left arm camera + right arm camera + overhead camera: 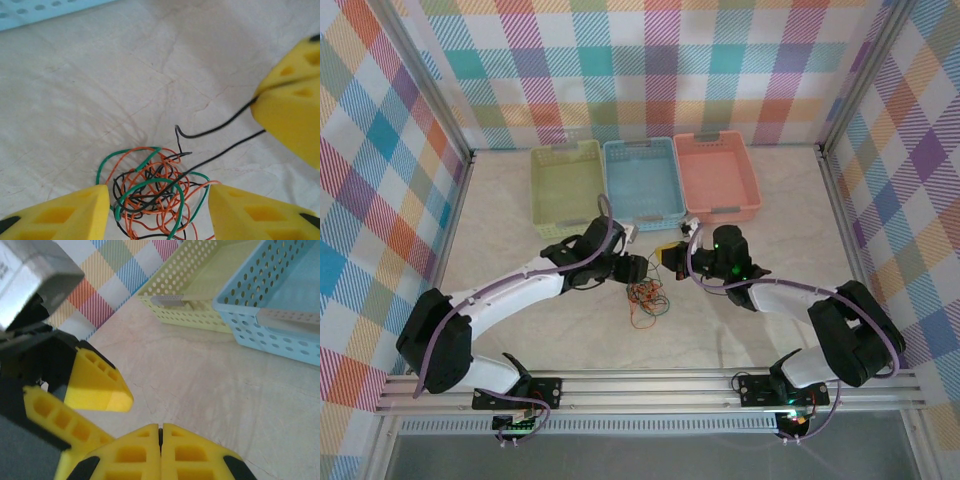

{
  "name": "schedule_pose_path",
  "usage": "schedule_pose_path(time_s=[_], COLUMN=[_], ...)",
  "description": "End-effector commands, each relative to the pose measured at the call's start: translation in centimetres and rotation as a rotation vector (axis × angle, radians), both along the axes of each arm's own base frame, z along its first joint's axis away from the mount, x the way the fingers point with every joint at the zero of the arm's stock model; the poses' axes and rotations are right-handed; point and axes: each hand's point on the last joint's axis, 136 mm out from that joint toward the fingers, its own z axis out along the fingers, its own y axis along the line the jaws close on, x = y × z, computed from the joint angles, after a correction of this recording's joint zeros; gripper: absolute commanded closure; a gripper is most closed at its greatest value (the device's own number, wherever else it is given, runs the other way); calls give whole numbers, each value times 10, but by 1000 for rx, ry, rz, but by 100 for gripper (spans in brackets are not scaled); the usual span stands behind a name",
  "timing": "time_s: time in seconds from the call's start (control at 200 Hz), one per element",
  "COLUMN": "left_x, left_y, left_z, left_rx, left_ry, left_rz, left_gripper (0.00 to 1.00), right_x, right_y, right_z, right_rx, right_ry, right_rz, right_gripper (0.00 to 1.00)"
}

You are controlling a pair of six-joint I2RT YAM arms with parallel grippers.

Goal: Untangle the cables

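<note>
My left arm [510,290] arcs from the near-left base to table centre, wrist pointing right. My right arm [800,300] folds back from the near-right base, wrist pointing left. The two grippers face each other, close together, just near of the blue basket [642,182].

Left gripper [638,272]: released, jaws wide apart, nothing held. In the left wrist view it is tilted down over the tangle, one finger [65,215] on each side. I can't tell if they touch the wires.

Right gripper [672,258]: clenched. In the right wrist view the right gripper [160,432] has its tips pressed flat together. In the left wrist view a black cable [220,127] runs into the seam between its fingers [292,115], so I'm pinching that strand.

Cables [646,298]: orange, green and black, one knotted clump on the table [520,230], centre, just near of both grippers, between the arms. The clump is roughly round, no clear long axis. The black cable leaves it and runs far-right, nearly straight, to the right gripper. A second black strand runs alongside and passes under that gripper. A short hooked black end pokes out on the far side of the clump.
</note>
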Motion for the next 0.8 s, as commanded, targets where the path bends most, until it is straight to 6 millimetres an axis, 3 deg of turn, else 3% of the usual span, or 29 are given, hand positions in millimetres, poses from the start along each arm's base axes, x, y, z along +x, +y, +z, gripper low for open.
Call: schedule_pose_path(time_s=[0.0, 0.185, 0.54, 0.795], left_x=[-4, -8, 3, 9], left_y=[-5, -3, 1, 12], left_z=[1, 1, -21, -36], left_rx=[122, 251, 375, 471], left_ry=[-61, -110, -66, -43], left_rz=[-68, -94, -57, -3], left_gripper=[43, 39, 39, 50], right_x=[-1, 1, -4, -7], right_y=[1, 0, -1, -1], right_z=[18, 15, 23, 26], right_rx=[49, 46, 73, 87], right_ry=[-43, -29, -44, -58], right_rz=[0, -17, -3, 2], right_gripper=[100, 100, 100, 100])
